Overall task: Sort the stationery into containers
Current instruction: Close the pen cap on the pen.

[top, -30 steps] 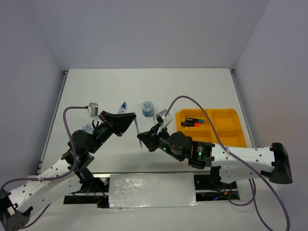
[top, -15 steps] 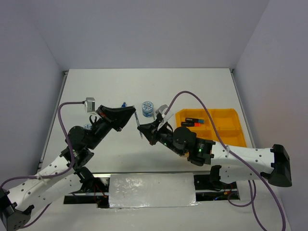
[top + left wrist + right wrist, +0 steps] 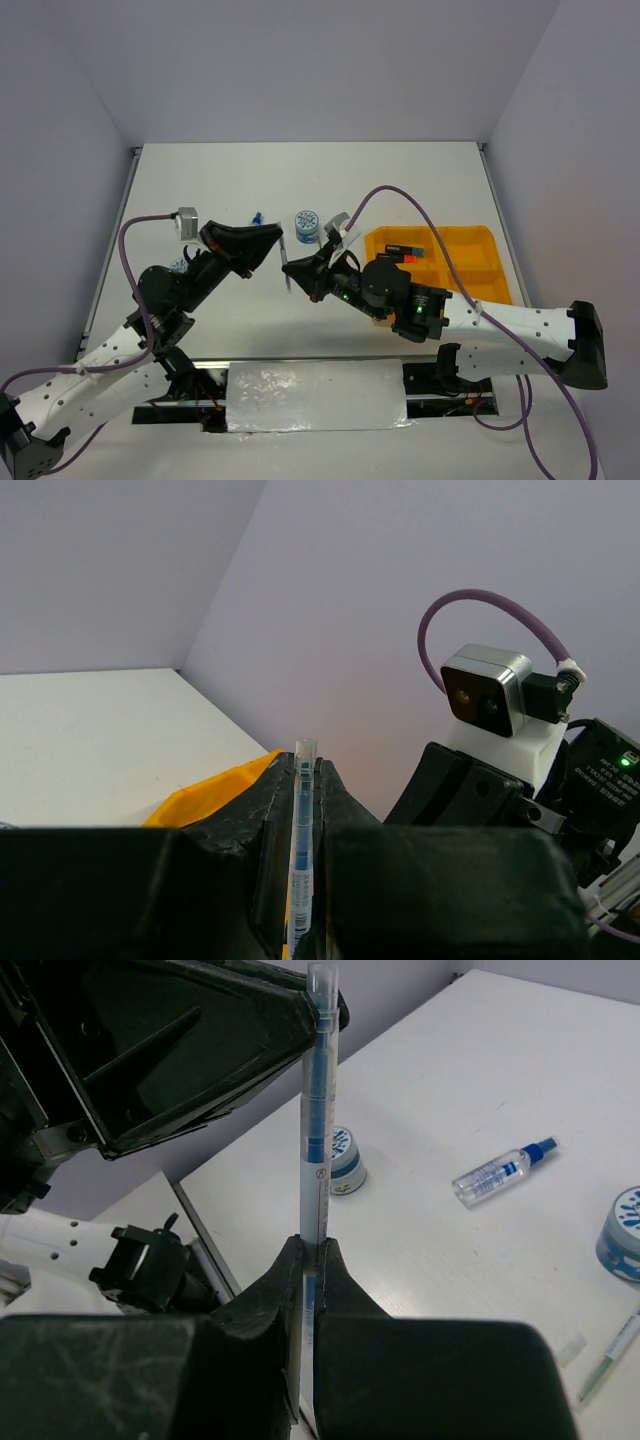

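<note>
A thin clear pen with blue ink (image 3: 286,262) hangs above the table between both arms. My left gripper (image 3: 277,240) is shut on its far end, and the pen (image 3: 300,840) stands upright between the black fingers (image 3: 240,830). My right gripper (image 3: 295,279) is shut on the near end of the same pen (image 3: 318,1130). The orange-yellow tray (image 3: 470,262) lies to the right, with short highlighters (image 3: 400,255) in its far left compartment. On the table are a blue-white pot (image 3: 307,225) and a blue-capped clear bottle (image 3: 257,218).
A second blue-white pot (image 3: 181,266) peeks out beside the left arm. The right wrist view shows a pot (image 3: 344,1160), the bottle (image 3: 497,1171), another pot (image 3: 622,1235) at the right edge and a thin greenish pen (image 3: 605,1365) lying on the table.
Both grippers have risen a little with the pen held between them. Nothing was let go.
</note>
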